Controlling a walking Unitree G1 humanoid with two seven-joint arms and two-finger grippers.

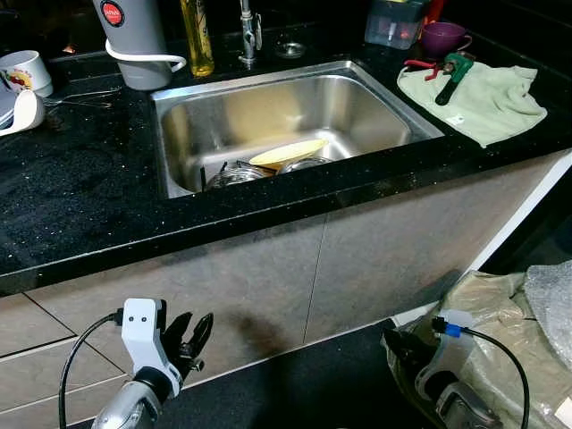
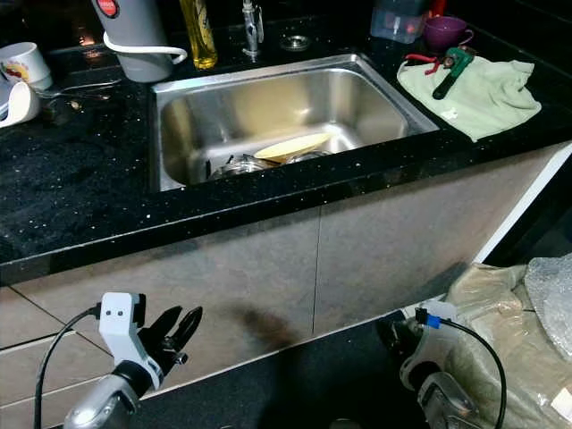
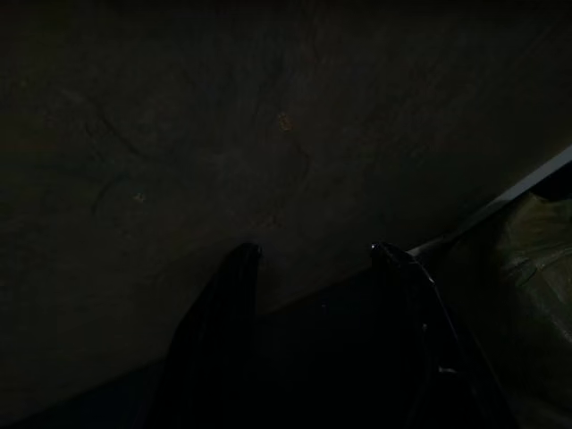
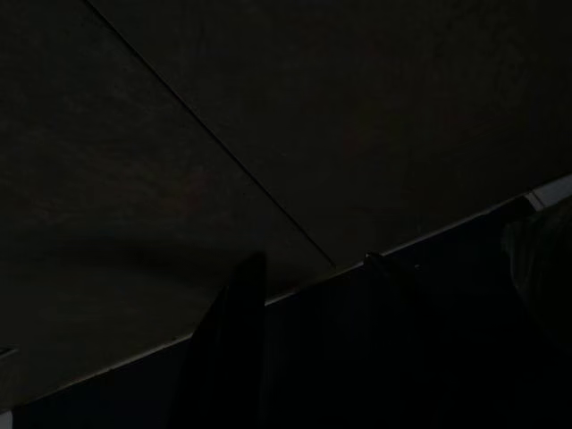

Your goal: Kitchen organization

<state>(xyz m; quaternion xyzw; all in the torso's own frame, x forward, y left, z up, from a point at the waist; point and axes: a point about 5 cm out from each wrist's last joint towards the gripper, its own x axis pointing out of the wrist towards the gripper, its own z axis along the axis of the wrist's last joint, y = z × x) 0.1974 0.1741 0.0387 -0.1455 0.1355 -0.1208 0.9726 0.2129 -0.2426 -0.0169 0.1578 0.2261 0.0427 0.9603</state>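
Sink point(image 1: 357, 89) sits in the middle of the black speckled countertop point(image 1: 80, 197), stainless steel, with a yellow plate point(image 1: 288, 153) lying tilted on top of some shiny metal dishes point(image 1: 237, 173) at its near wall. Behind the sink there's the faucet point(image 1: 248, 31), a bottle of yellow liquid point(image 1: 197, 36) just left of it, and a grey appliance point(image 1: 134, 40) with a white cord further left. A white mug stands at the far left edge. Off to the right, a light green cloth point(image 1: 487, 103) is spread on the counter with a green-handled tool point(image 1: 451, 76) lying on it, and a purple cup point(image 1: 442, 37) stands just behind it.

Both arms hang low in front of the grey cabinet panels point(image 1: 268, 277). Left gripper point(image 1: 190, 340) has its 2 fingers spread apart, holding nothing. Right gripper point(image 1: 398, 347) also shows a gap between its fingers in the dark wrist view, nothing in it. A crumpled plastic bag point(image 1: 509, 313) lies on the floor just beside the right arm.
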